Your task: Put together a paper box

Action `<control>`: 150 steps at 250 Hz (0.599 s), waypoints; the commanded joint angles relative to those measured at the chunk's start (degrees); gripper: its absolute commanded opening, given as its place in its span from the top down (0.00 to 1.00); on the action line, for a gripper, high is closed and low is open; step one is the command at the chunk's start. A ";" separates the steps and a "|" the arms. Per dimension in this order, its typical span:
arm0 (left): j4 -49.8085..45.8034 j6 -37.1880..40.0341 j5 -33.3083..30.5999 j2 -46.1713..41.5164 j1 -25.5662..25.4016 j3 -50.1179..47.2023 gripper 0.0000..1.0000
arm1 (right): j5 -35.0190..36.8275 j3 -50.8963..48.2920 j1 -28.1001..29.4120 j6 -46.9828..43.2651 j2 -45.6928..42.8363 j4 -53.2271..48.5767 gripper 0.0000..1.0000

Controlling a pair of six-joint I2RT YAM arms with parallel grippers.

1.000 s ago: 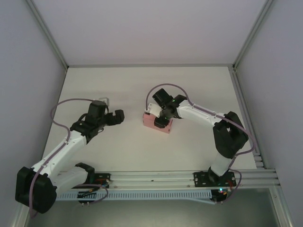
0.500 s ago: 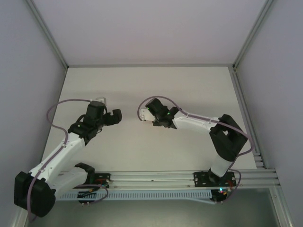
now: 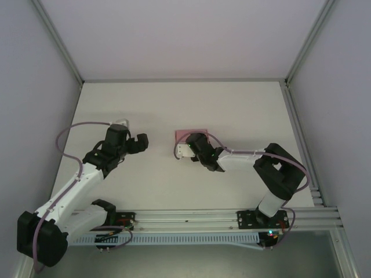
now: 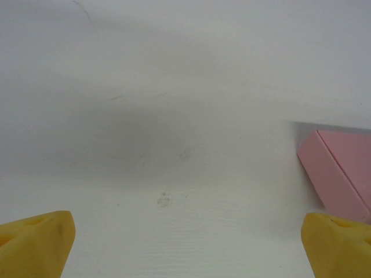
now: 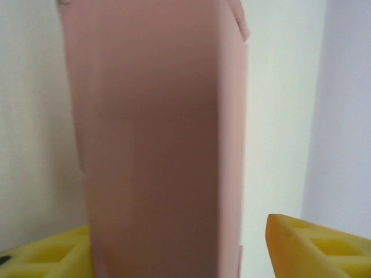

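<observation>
White table (image 3: 243,110) seen from above, w/ two arms. At left, the left gripper (image 3: 141,142) hovered over bare table, jaws spread wide and holding nothing. Its wrist cam had both yellow pads (image 4: 37,246) at the bottom corners and the pink paper box (image 4: 342,174) off to the right, near but apart.

At centre the box sat on the table, apparently folded into a closed rectangular shape, partly under the right gripper (image 3: 189,146). On the right wrist cam the box stood close up betw. the yellow fingers (image 5: 316,246). It overlapped the left one but left a gap to the right one, so the jaws looked open around it, not clamped.

Step in hand was prob. taking hold of the box. To do it well: centre the box betw. the pads, close gently so the thin card doesn't crush, and bring the left gripper in to steady it.
</observation>
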 commanded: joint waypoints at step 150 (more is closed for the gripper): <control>8.94 6.09 -5.07 2.19 0.56 6.04 0.00 | -0.52 12.29 -2.91 32.93 -17.69 -16.28 0.00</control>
